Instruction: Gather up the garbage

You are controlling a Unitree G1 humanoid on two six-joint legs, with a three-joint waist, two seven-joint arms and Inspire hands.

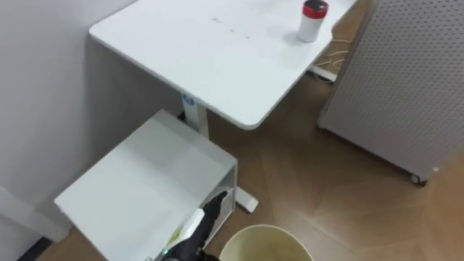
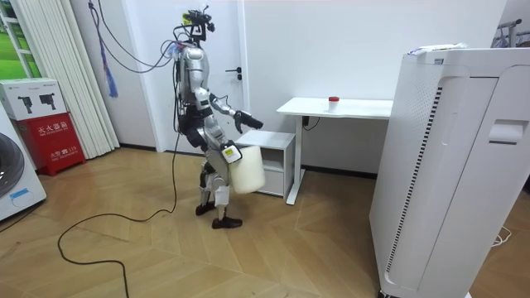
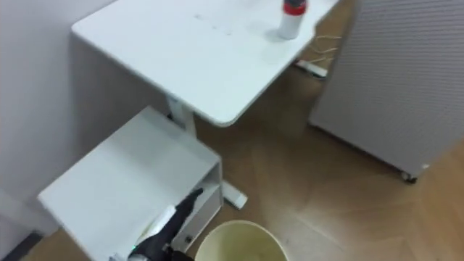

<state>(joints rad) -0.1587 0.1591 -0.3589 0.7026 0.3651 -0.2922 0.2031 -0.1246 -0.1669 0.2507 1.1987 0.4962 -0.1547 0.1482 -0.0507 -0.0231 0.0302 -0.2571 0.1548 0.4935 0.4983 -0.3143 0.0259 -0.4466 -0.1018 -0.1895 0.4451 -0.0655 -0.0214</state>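
Observation:
A small white container with a red cap [image 1: 312,20] stands upright near the right edge of the white desk [image 1: 203,58]; in the room view it is a red dot [image 2: 333,100] on the desk top. My left hand [image 1: 197,230] reaches forward with straight fingers over the low cabinet's corner, open and holding nothing. A cream waste bin [image 1: 265,243] hangs at my right hip, and my right hand [image 2: 232,154] grips its rim [image 2: 247,170]. I stand on the wooden floor beside the cabinet, a step short of the desk.
A low white cabinet [image 1: 145,188] stands beside the desk's near end. A big white perforated unit on casters [image 1: 406,80] closes off the right side, with bare wooden floor between it and the desk. The desk's far foot and cables [image 1: 326,71] show past its right edge.

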